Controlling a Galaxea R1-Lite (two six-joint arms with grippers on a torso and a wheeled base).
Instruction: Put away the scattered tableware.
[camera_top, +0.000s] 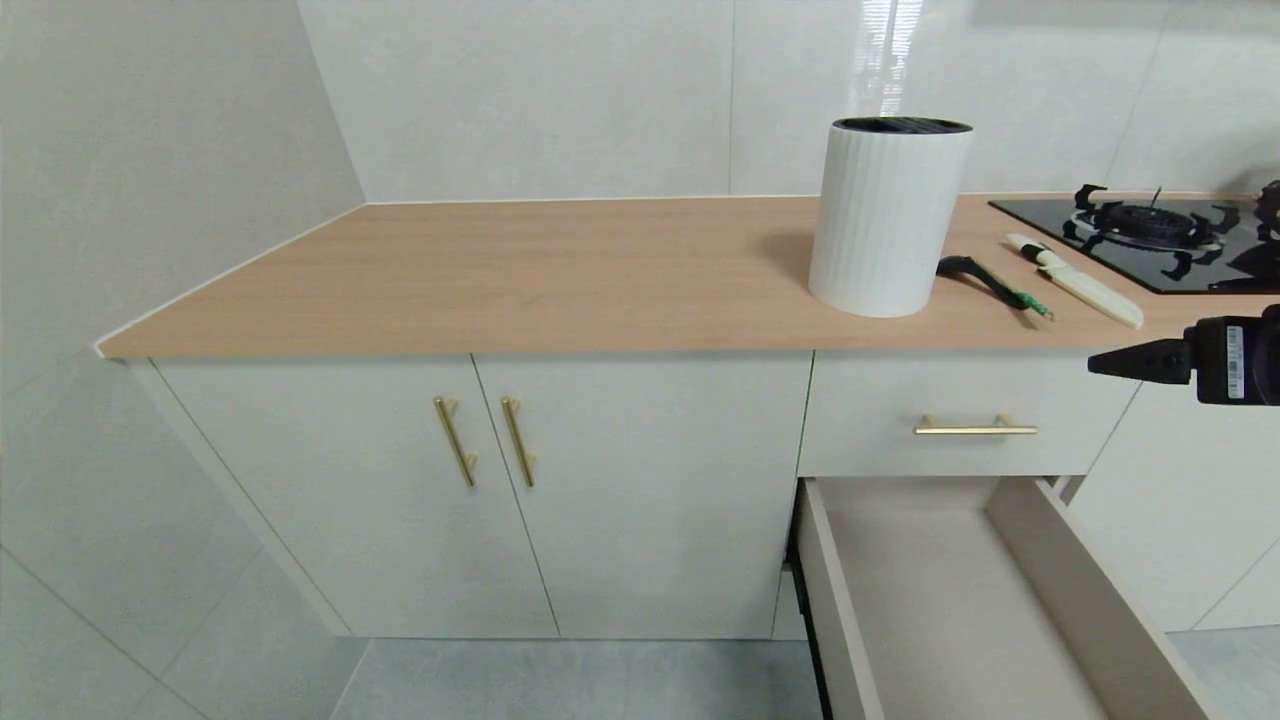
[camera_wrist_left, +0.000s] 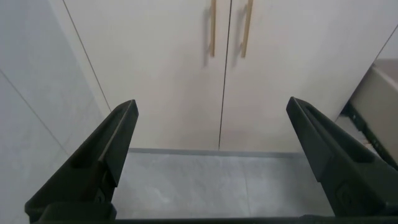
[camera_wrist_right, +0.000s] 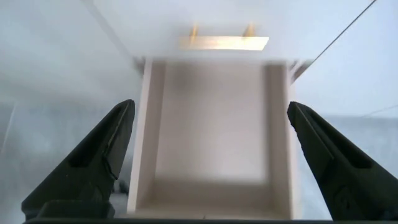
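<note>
On the wooden counter (camera_top: 500, 270) lie a black spoon (camera_top: 985, 279) with a green-tipped handle and a white knife (camera_top: 1078, 283), side by side just right of a tall white ribbed utensil holder (camera_top: 888, 215). My right gripper (camera_top: 1100, 363) hovers off the counter's front edge, to the right of the upper drawer and above the open lower drawer (camera_top: 1060, 580). In the right wrist view the right gripper (camera_wrist_right: 211, 107) is open and holds nothing, with the drawer (camera_wrist_right: 211, 149) straight below it. My left gripper (camera_wrist_left: 211, 106) is open too, low down and facing the cabinet doors (camera_wrist_left: 186, 74).
A black gas stove (camera_top: 1150, 235) occupies the counter's right end behind the knife. The upper drawer, with a gold handle (camera_top: 975, 428), is closed. Two cabinet doors with gold handles (camera_top: 485, 440) stand to the left. Tiled walls close off the left side and back.
</note>
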